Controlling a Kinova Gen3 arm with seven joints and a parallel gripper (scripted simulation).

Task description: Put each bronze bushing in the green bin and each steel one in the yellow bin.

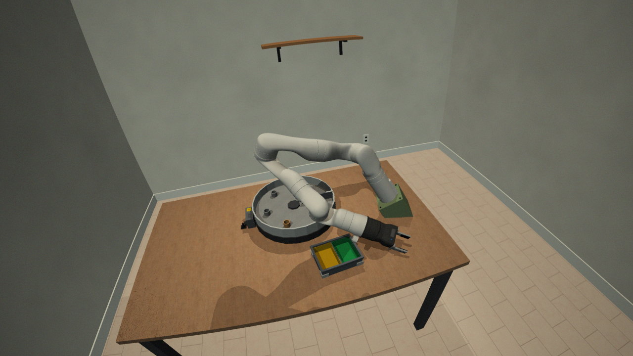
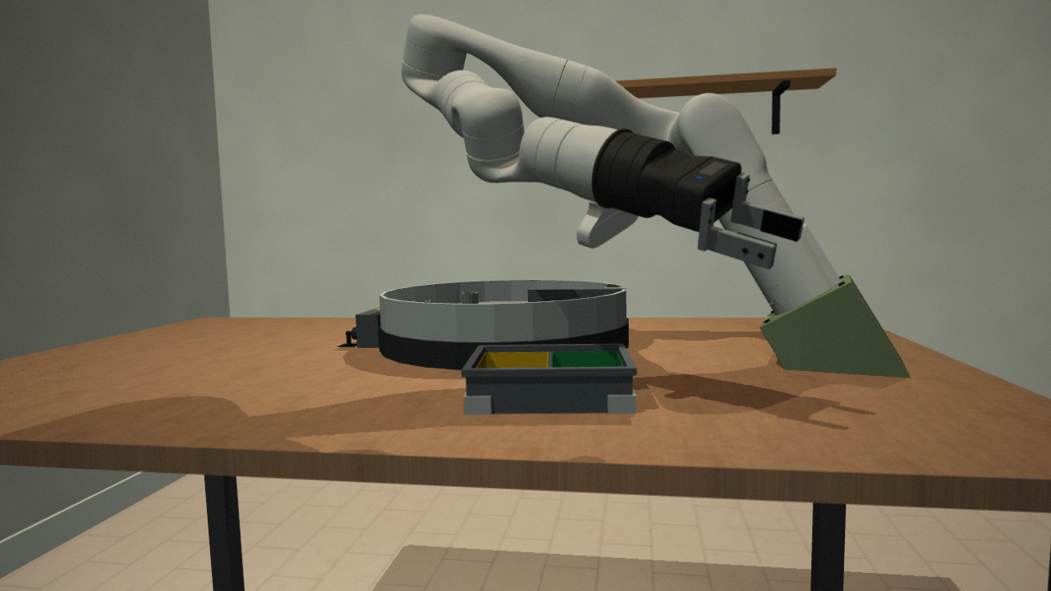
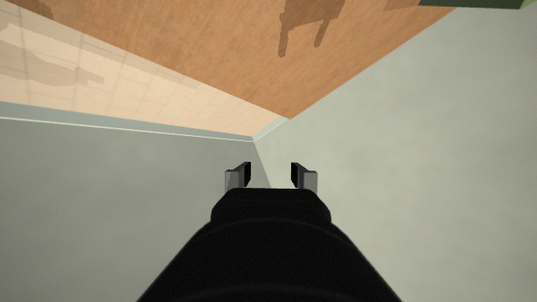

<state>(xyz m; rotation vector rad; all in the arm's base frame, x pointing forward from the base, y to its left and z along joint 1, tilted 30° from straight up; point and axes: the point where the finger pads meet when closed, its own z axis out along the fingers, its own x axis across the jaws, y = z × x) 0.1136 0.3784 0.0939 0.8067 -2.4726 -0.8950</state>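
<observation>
The round grey turntable (image 1: 287, 233) (image 2: 499, 320) stands on the table behind the bins. A bronze bushing (image 1: 287, 223) stands near its front wall. One steel bushing (image 1: 266, 212) stands at its left, and another steel bushing (image 1: 274, 194) farther back. The arm hides part of the turntable, so more bushings there cannot be ruled out. The yellow bin (image 1: 326, 255) (image 2: 516, 359) and the green bin (image 1: 346, 249) (image 2: 586, 359) sit side by side; no bushing shows in them in the top view. My gripper (image 1: 408, 244) (image 2: 787, 240) (image 3: 270, 170) is open and empty, high above the table, right of the bins.
A small grey box (image 1: 249, 216) (image 2: 367, 330) with a yellow top is at the turntable's left side. The green arm base (image 1: 395, 206) (image 2: 835, 332) stands at the right. A dark divider (image 1: 328, 195) crosses part of the turntable. A wall shelf (image 1: 312, 41) (image 2: 727, 83) hangs behind.
</observation>
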